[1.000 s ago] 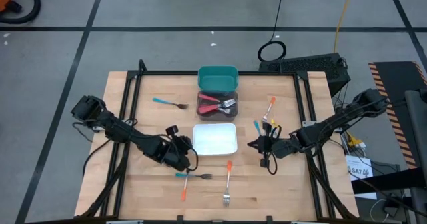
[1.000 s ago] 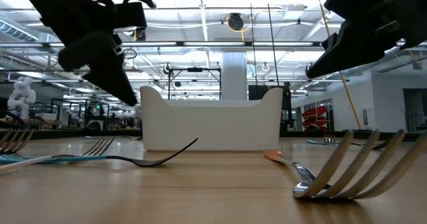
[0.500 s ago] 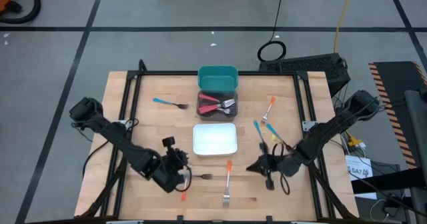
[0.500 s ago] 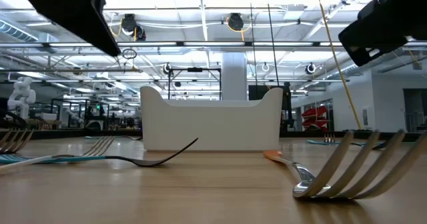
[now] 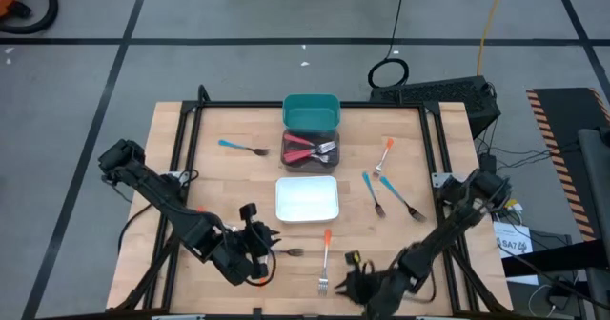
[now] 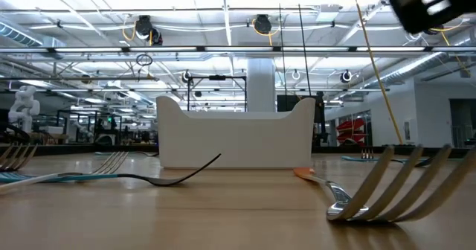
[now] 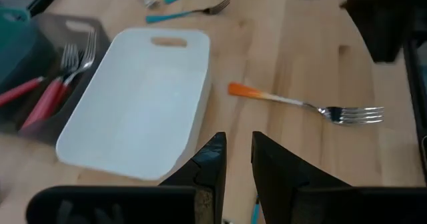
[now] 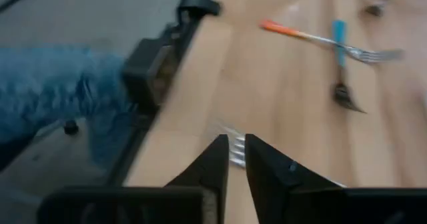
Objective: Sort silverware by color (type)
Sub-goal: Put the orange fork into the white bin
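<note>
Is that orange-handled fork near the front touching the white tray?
Apart. In the high view, the orange-handled fork lies nearer the table's front edge than the white tray, with bare wood between them; the left wrist view shows the same gap.

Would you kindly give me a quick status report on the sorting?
Left tool front-left, by a small fork. Right tool at front edge beside orange fork. Red forks in dark bin; others loose on table. No obstruction seen.
</note>
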Available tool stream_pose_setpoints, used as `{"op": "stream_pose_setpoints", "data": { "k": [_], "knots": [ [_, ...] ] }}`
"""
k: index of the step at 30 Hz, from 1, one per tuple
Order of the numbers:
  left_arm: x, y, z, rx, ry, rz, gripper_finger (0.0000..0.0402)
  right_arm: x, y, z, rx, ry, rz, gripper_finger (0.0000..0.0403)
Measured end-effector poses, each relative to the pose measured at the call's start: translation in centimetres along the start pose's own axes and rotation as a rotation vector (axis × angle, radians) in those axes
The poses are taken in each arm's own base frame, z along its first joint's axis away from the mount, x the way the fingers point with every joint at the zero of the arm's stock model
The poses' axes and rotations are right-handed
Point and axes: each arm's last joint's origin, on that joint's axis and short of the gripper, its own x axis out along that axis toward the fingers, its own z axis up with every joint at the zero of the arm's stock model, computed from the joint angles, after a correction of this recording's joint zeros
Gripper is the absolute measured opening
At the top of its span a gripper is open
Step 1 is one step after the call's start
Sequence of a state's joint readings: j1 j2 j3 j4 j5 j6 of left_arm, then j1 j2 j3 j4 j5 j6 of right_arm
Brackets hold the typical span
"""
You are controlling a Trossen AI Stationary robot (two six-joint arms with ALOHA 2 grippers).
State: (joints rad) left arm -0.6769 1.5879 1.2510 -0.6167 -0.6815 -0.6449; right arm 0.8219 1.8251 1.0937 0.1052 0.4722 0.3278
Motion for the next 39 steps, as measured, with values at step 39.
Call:
{"op": "stream_pose_setpoints", "data": {
  "k": [39],
  "knots": [
    [0.1,-1.9,0.2,0.063,-0.09,-0.071,0.0072,7.0,2.5,-1.3,-0.148,0.072,-0.269,0.0199]
  ]
}}
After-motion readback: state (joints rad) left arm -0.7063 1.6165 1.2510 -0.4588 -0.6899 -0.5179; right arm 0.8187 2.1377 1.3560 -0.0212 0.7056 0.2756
